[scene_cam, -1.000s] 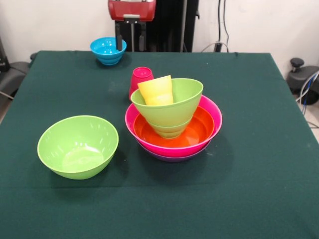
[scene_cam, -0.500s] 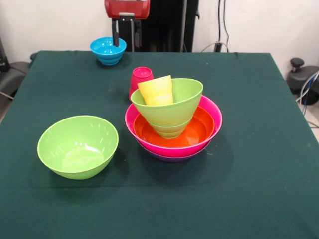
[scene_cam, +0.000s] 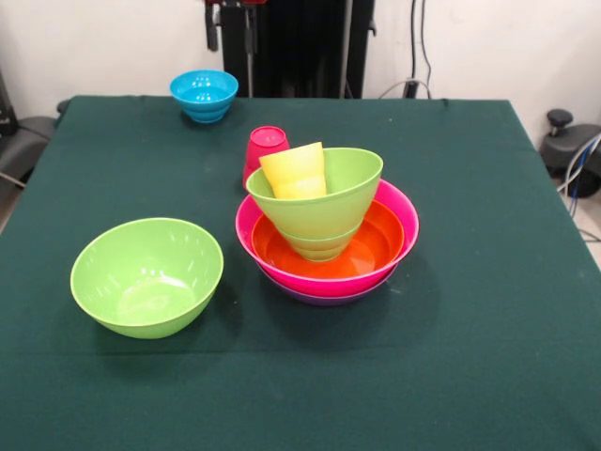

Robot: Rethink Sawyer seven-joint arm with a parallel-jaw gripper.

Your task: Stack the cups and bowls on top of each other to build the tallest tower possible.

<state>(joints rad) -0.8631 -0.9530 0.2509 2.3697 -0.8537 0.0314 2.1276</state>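
The tower stands mid-table: a purple bowl [scene_cam: 324,299] shows as a sliver under the hot pink bowl [scene_cam: 402,218]. The orange bowl [scene_cam: 376,246] nests in the pink one. In it sit two nested lime green bowls [scene_cam: 346,193], with the yellow cup [scene_cam: 296,171] tilted inside the upper one. The red cup [scene_cam: 266,148] stands upside down just behind the tower. A large lime green bowl [scene_cam: 147,275] sits alone at front left. The small sky blue bowl [scene_cam: 204,94] is at the far left edge. My gripper [scene_cam: 232,30] is open and empty, high above and just right of the blue bowl. The orange cup is out of view.
The dark green table cloth [scene_cam: 488,329] covers the whole table. The black pedestal [scene_cam: 300,47] stands behind the far edge. Black equipment and cables [scene_cam: 568,146] sit off the table's right side.
My gripper has risen from beside the blue bowl toward the top edge, so only its fingers show now. The bowls and cups have not moved.
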